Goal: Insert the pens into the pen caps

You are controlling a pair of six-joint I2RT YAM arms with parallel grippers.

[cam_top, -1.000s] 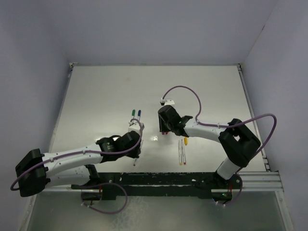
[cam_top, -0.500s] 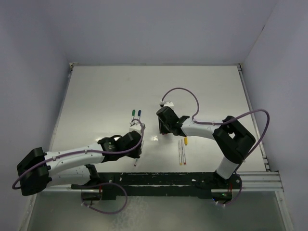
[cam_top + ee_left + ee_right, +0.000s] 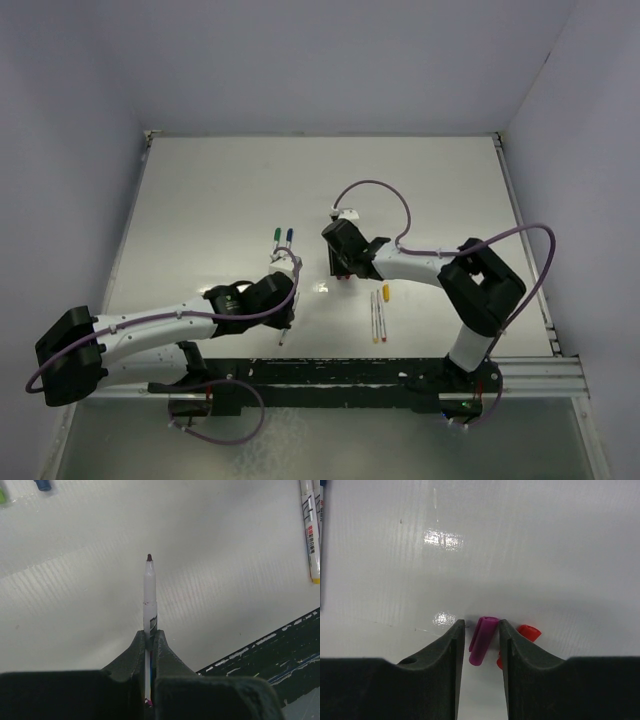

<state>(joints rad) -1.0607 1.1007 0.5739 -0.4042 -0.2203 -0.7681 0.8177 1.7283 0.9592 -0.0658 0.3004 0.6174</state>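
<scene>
My left gripper [image 3: 149, 634] is shut on a thin white-grey pen [image 3: 149, 592]. The pen's dark tip points away over the table. In the top view this gripper [image 3: 284, 284] sits left of centre. My right gripper [image 3: 481, 626] is open and low on the table, one finger on each side of a magenta cap [image 3: 483, 640]. The right finger touches the cap and a gap shows on the left. A red cap [image 3: 528, 631] lies just outside the right finger. In the top view the right gripper [image 3: 343, 266] is right of centre.
Two pens with a green cap [image 3: 276, 234] and a blue cap [image 3: 289, 234] lie beyond the left gripper. Two more pens [image 3: 379, 318] lie near the front right, with an orange-yellow cap [image 3: 386, 293] beside them. A black rail [image 3: 380, 372] runs along the near edge.
My right gripper has come slightly lower over the caps. The left gripper has kept hold of its pen and hardly moved.
</scene>
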